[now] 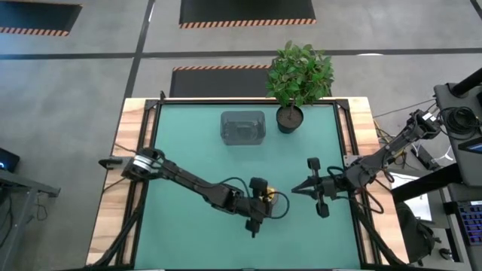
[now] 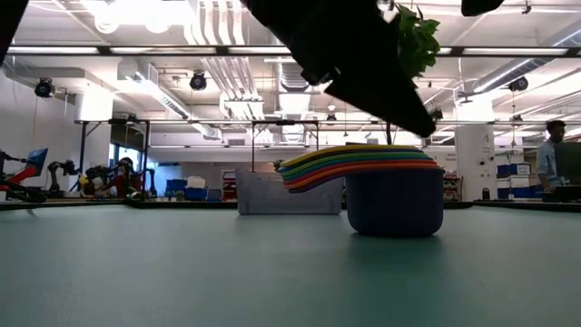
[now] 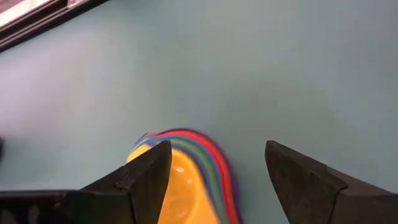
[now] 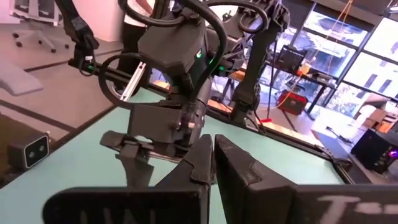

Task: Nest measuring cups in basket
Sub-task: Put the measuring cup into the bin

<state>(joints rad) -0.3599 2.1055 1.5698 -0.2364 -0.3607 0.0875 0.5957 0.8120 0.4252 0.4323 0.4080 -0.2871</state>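
Observation:
The measuring cups (image 2: 395,195) stand nested in one stack on the green table, right of its middle and toward the near edge. The dark blue cup is at the bottom and the coloured handles (image 2: 318,168) fan out to one side. My left gripper (image 3: 217,152) hangs open just above the stack (image 3: 186,171), slanting down, with the stack partly under one finger (image 3: 149,177). I see no touch. The basket (image 1: 242,126) stands at the table's far middle. My right gripper (image 4: 213,146) is shut and empty, level above the table to the right of the stack (image 1: 269,196).
A potted leafy plant (image 1: 289,118) stands at the far edge, just right of the basket. Open green table surface (image 1: 188,135) lies left of and between the stack and the basket. A person (image 2: 549,163) stands in the room beyond the table.

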